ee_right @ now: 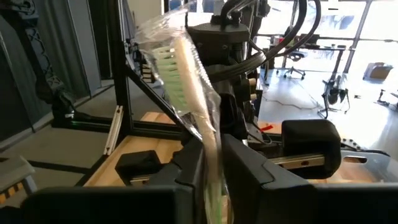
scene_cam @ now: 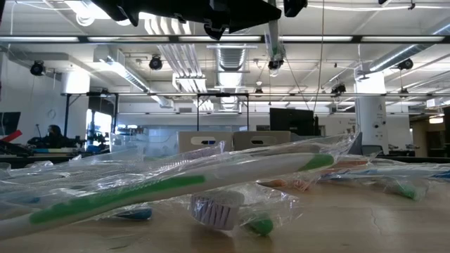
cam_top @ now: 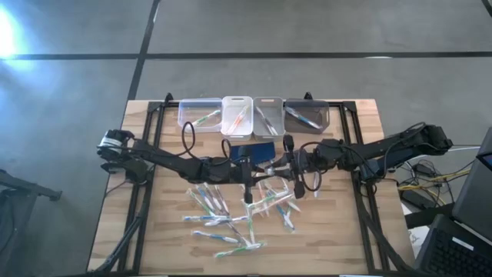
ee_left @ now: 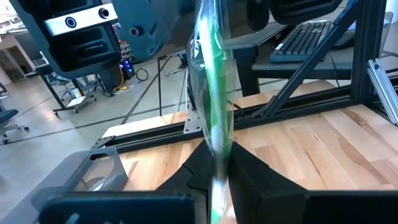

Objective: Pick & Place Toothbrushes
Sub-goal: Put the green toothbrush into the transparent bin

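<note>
A wrapped toothbrush [ee_left: 214, 93] with a green stripe stands nearly upright in the air above the table's middle. Its green-bristled head [ee_right: 169, 62] is on top and its lower end [scene_cam: 274, 53] hangs free. My left gripper [ee_left: 219, 177] and my right gripper [ee_right: 210, 168] point level at each other, both shut on this toothbrush, the right one higher up. Many more wrapped toothbrushes [cam_top: 231, 214] lie loose on the wood below. In the high view the grippers meet at my left gripper [cam_top: 261, 171] and my right gripper [cam_top: 278, 166]. My left gripper pinches the toothbrush's handle [ee_left: 217, 146] between its two fingers, through the clear wrapper. The fingers come level from the table's left and lie across the handle. The brush stands upright, clear of the table. My right gripper pinches the toothbrush just below the head, on the neck [ee_right: 205, 134], between its two fingers, wrapper included. The fingers come level from the table's right, across the brush. The head leans a little away above the fingers.
Four small bins line the far edge: clear [cam_top: 197, 115], white [cam_top: 237, 117], grey [cam_top: 269, 115] and dark [cam_top: 309, 115], each with toothbrushes inside. A dark blue pad [cam_top: 257, 150] lies under the grippers. A black frame [cam_top: 150, 131] borders the table.
</note>
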`<state>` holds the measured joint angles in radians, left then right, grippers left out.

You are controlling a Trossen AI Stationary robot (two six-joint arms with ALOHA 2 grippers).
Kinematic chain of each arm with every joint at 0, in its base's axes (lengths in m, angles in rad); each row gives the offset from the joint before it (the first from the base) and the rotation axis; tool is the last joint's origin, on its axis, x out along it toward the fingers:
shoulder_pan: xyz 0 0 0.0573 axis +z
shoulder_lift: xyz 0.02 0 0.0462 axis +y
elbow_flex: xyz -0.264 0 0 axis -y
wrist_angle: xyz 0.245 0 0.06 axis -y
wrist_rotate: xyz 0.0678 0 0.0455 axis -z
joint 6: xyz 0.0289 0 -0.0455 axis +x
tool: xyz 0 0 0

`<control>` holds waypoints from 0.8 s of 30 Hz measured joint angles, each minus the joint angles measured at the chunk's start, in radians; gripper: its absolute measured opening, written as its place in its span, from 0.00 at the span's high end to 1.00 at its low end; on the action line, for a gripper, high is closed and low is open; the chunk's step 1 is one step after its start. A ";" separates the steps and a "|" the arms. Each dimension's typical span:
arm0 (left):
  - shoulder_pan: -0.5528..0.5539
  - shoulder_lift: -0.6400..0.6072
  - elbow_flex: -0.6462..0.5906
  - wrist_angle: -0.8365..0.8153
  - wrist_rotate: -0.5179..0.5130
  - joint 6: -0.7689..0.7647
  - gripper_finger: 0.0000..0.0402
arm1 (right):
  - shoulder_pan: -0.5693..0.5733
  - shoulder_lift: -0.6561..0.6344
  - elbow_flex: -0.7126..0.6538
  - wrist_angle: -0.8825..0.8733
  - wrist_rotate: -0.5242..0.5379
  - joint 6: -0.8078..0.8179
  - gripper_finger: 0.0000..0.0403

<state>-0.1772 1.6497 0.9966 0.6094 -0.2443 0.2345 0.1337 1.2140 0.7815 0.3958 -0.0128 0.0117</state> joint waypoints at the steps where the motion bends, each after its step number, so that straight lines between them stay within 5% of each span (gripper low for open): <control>1: 0.000 0.000 0.000 -0.001 -0.008 0.002 0.92 | 0.000 0.000 0.000 -0.001 0.000 -0.002 0.84; 12: -0.003 -0.136 0.000 -0.286 -0.296 0.052 0.92 | -0.002 -0.057 0.000 -0.147 -0.034 0.047 0.56; 20: -0.031 -0.318 -0.001 -0.556 -0.864 0.093 0.93 | -0.001 -0.125 0.000 -0.327 0.014 0.119 0.47; 24: -0.031 -0.385 -0.001 -0.645 -0.980 0.153 0.93 | -0.001 -0.142 0.000 -0.381 0.173 0.162 0.46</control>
<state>-0.2087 1.2645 0.9953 -0.0355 -1.2239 0.3872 0.1332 1.0723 0.7815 0.0145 0.1606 0.1742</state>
